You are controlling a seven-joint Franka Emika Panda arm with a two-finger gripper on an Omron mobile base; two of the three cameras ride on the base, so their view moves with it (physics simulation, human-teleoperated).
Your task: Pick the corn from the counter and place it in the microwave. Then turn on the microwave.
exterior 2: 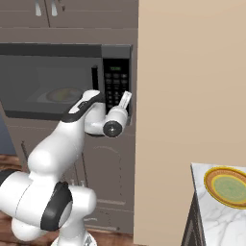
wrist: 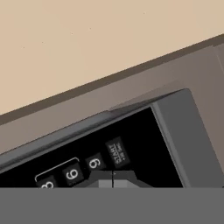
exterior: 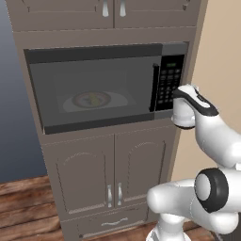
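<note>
Black keypad (wrist: 92, 164) dead ahead of gripper (wrist: 113, 180) | jaws clenched, empty | START key (wrist: 117, 152) just beyond fingertips | microwave (exterior: 94, 89) door closed

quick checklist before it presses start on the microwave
1. Microwave door closed: ok.
2. Corn inside on the white plate: cannot tell, only a blurred yellowish shape shows through the glass.
3. Gripper shut for a poke: ok.
4. Fingertips lined up with the start button: ok, it sits just ahead of them in the hand view.
5. Contact with the keypad: cannot tell.
</note>
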